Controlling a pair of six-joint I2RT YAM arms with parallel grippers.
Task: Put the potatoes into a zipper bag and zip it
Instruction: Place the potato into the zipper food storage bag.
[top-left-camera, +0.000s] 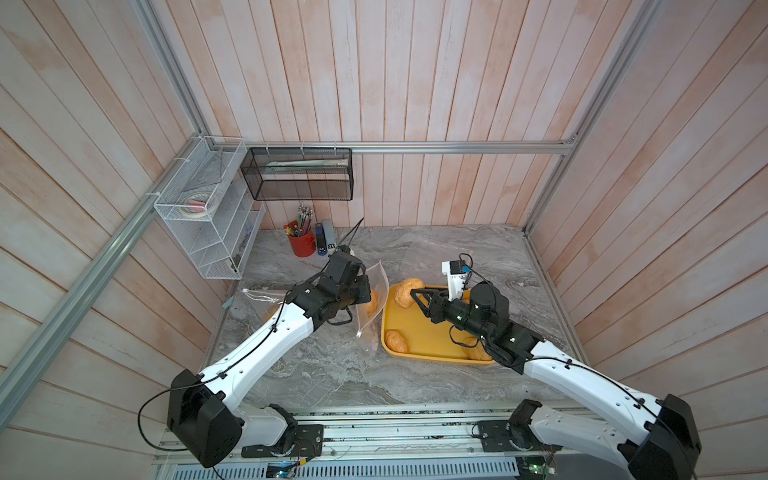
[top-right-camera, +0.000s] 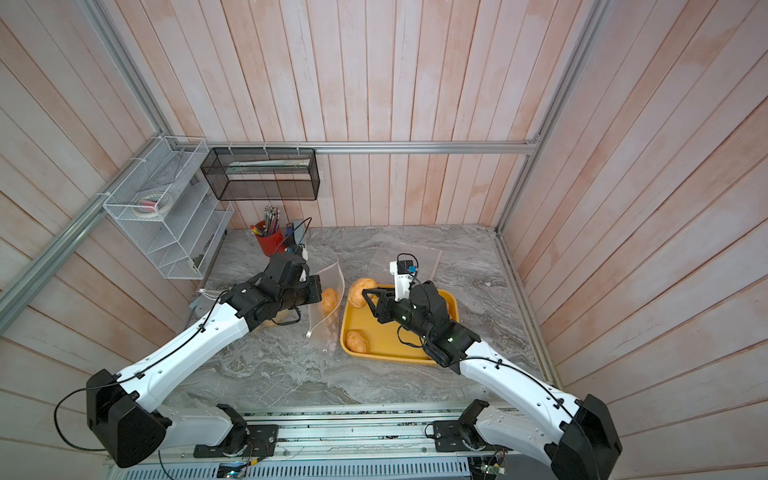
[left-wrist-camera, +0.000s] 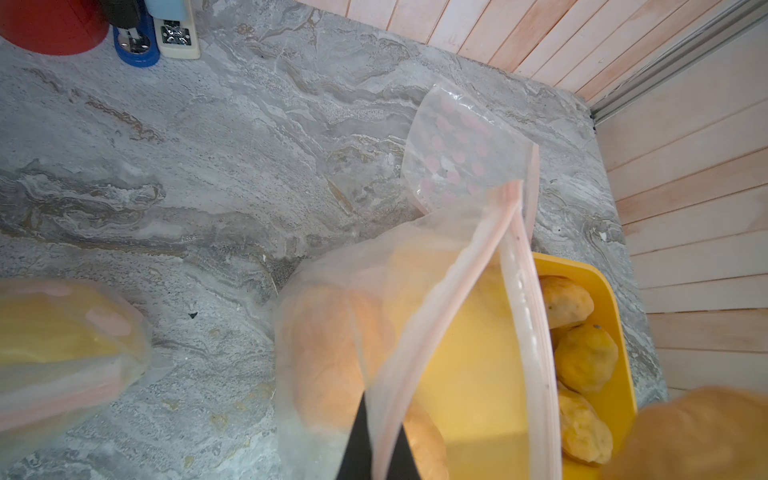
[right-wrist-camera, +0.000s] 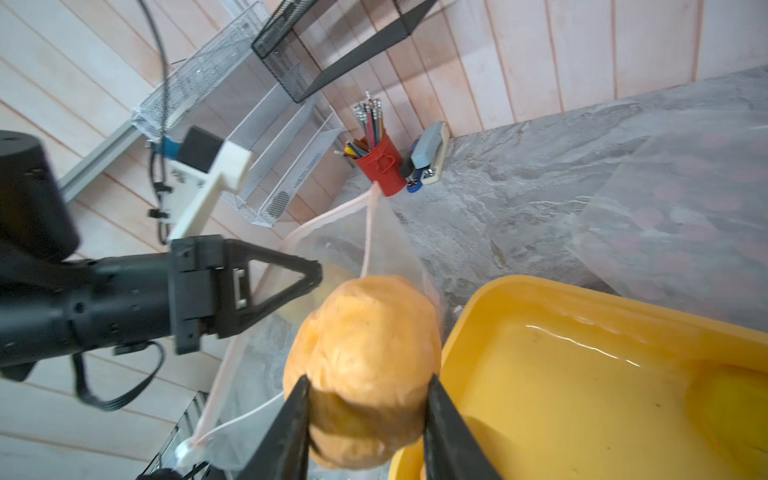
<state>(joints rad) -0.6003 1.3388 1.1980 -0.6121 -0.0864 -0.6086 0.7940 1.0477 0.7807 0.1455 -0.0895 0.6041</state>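
in both top views the left gripper (top-left-camera: 365, 287) is pinched shut on the rim of a clear bag (top-left-camera: 379, 282), which stands open on the table (top-left-camera: 324, 374) just beside a yellow tray (top-left-camera: 428, 345). 1 bagged potato (top-right-camera: 329, 300) sits inside it. the right gripper (top-right-camera: 368, 296) is clamped on a held potato (top-right-camera: 360, 291) at the tray's far corner, next to the bag's mouth. 1 tray potato (top-left-camera: 395, 340) lies at the tray's near corner, and another shows partly under the right arm.

in the left wrist view the left gripper's 2 black fingers (left-wrist-camera: 358, 449) meet on the bag's pink zipper strip (left-wrist-camera: 449, 291). the bagged potato (left-wrist-camera: 324, 353) shows through the plastic. 3 potatoes (left-wrist-camera: 586, 357) lie along the tray wall (left-wrist-camera: 621, 324), and the held potato (left-wrist-camera: 698, 436) is a blur in the corner. a 2nd, flat bag (left-wrist-camera: 465, 145) lies on the table behind.

in the right wrist view the right gripper (right-wrist-camera: 370, 419) has the held potato (right-wrist-camera: 365, 357) between its fingers (right-wrist-camera: 297, 424), jaws at a middling width. it hangs just outside the tray rim (right-wrist-camera: 519, 291), facing the bag's open mouth (right-wrist-camera: 345, 249). the left gripper (right-wrist-camera: 309, 274) holds that rim up.
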